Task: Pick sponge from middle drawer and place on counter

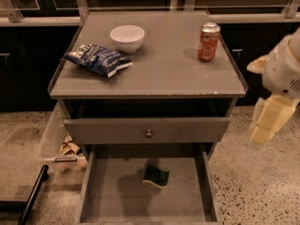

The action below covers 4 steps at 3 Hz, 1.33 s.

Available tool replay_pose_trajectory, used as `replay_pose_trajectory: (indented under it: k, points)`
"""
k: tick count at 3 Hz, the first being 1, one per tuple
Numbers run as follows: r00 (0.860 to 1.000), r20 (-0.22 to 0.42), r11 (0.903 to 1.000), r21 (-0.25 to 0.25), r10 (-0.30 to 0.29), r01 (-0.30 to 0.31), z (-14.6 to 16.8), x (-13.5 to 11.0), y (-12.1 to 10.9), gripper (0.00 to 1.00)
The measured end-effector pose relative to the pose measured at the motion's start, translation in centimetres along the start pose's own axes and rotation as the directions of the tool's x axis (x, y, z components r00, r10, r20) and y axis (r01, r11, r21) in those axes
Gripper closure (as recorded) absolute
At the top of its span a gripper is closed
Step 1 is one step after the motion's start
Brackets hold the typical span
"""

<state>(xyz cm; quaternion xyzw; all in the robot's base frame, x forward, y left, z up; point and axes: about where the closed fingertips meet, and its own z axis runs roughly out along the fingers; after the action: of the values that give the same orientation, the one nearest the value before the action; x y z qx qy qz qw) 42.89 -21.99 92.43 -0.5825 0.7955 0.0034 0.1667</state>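
Observation:
The sponge [156, 176], dark green over a pale yellow layer, lies on the floor of the open middle drawer [117, 196], a little right of centre and towards the back. The counter [164, 69] is the grey cabinet top above it. My gripper [266, 124], on a white and cream arm, hangs at the right edge of the view. It is beside the cabinet's right front corner, above the floor and well apart from the sponge. It holds nothing that I can see.
On the counter are a white bowl [127, 37], a blue snack bag [98, 59] and a red soda can [208, 41]. A drawer front with a round knob [148, 133] sits above the open drawer. A clear bin [58, 142] stands on the floor to the left.

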Motion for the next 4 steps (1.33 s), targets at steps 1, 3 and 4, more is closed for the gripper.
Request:
replay_pose_trajectory:
  k: [1,3,4]
  points:
    - [0.999,0.014,0.9942,-0.096,0.05,-0.048,7.2,2.7,3.1,0.0]
    - [0.999,-0.011,0.9735,-0.225,0.037,-0.038,16.4,4.5,8.1,0.0]
    - [0.999,-0.015,0.9726,-0.229,0.036,-0.038,16.5,4.6,8.3,0.0]
